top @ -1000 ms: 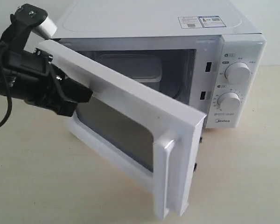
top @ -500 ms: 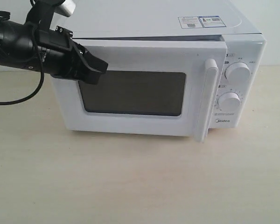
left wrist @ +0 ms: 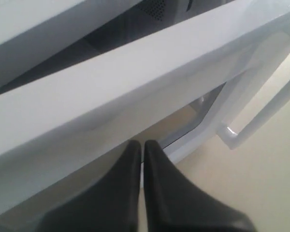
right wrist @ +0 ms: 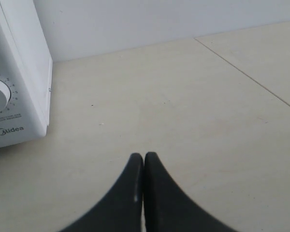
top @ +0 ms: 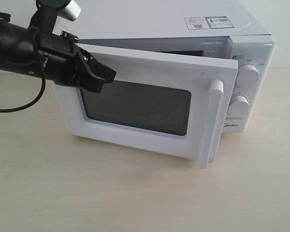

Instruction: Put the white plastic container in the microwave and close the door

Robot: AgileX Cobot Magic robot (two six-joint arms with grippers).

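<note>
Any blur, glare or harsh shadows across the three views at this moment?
Exterior view: soft, even light; the door window carries a faint reflection, and only a pale shadow falls on the table. Left wrist view: the door sits close and looks soft; the left gripper is a dark, featureless shape. Right wrist view: crisp enough to read the microwave logo, no glare.

The counter point(top: 135, 193) is flat and light tan, like pale wood. A soft shadow lies on it. Behind the counter stands a plain white wall point(top: 287, 29). In the right wrist view a thin dark line point(right wrist: 246, 75) runs across the counter, starting where the counter meets the wall. A tiny dark dot point(right wrist: 92, 104) sits on the counter too.
</note>
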